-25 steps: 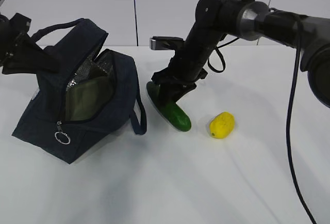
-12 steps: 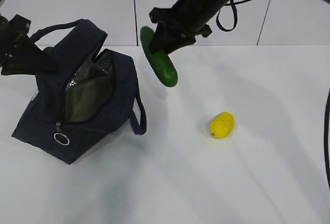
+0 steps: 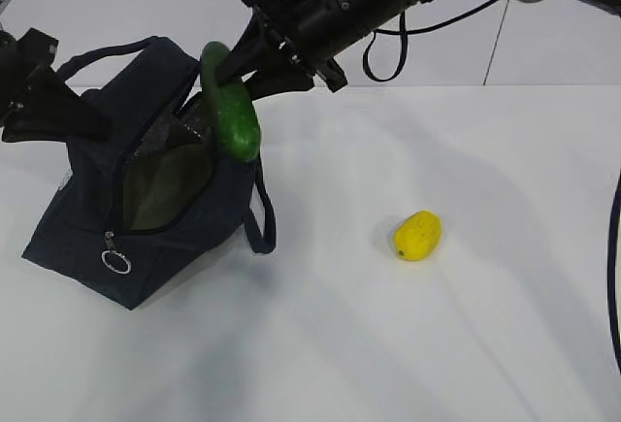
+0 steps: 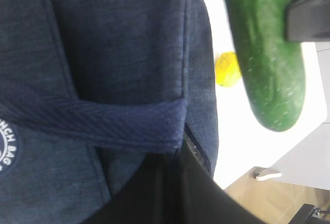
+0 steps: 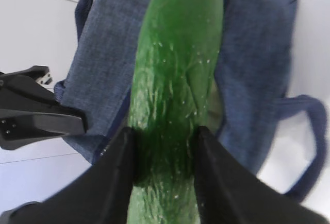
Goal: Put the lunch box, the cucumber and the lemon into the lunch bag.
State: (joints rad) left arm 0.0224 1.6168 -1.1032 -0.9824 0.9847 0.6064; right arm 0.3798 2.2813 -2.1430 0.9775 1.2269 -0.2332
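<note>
The cucumber (image 3: 231,102) has travelled: a second ago it lay on the white table (image 3: 466,344) just right of the bag under the right arm, half a second ago it hung in the air above that spot, and now it hangs over the open mouth of the lunch bag (image 3: 97,238), tilted with its lower end at the bag's upper right rim. The lemon (image 3: 418,235) has not shifted; it rests nearest the front, on the right-centre of the table, well apart from the bag.

The bag sits toward the table's left side, zip open, ring pull (image 3: 116,260) dangling at its near corner. Inside shows a dark olive-green panel, possibly the lunch box lid; I cannot tell for sure.

Farther back, the right gripper (image 5: 162,147) pinches the cucumber's shaft between both fingers. The left gripper (image 3: 44,102), at the far left, is closed on the bag's fabric by a handle, apparently propping the mouth open.

Judged so, the cucumber is about to go in; the lemon remains.
</note>
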